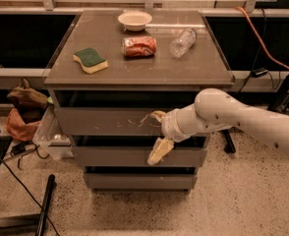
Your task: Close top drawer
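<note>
The top drawer (105, 121) is the highest of three grey fronts in the cabinet, its panel streaked with whitish scratches. It stands out slightly from the cabinet, with a dark gap under the countertop above it. My gripper (157, 134) reaches in from the right on a white arm and sits against the right part of the drawer's front. It is open and holds nothing. The upper cream finger (157, 116) touches the panel and the lower finger (160, 151) hangs down over the middle drawer.
On the cabinet top (193, 70) lie a green-and-yellow sponge (89, 60), a white bowl (134, 19), a red soda can (139, 46) and a clear plastic bottle (182, 42). The two lower drawers (115, 156) are below. Bags and cables (24, 114) clutter the floor at left.
</note>
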`<control>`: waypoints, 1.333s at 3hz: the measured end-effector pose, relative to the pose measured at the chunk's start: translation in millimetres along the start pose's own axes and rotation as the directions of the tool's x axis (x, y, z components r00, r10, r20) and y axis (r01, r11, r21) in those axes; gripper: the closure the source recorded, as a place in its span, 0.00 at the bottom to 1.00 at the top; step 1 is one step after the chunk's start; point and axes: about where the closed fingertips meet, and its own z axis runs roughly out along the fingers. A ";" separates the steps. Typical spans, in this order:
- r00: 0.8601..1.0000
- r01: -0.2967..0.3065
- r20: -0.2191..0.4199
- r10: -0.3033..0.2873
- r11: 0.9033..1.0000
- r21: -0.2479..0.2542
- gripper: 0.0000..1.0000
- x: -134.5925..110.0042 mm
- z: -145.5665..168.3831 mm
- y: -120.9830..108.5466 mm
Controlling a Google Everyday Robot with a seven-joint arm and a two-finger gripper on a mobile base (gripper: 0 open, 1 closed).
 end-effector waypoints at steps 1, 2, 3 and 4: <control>1.000 0.000 0.000 0.000 1.000 0.000 0.00 -0.1 -0.8 2.4; 0.999 -0.040 -0.029 0.043 0.995 0.092 0.00 8.5 -37.4 8.5; 0.995 -0.084 -0.028 0.097 0.954 0.287 0.00 6.6 -123.4 17.0; 0.986 -0.109 -0.056 0.154 0.873 0.475 0.00 16.0 -230.0 16.1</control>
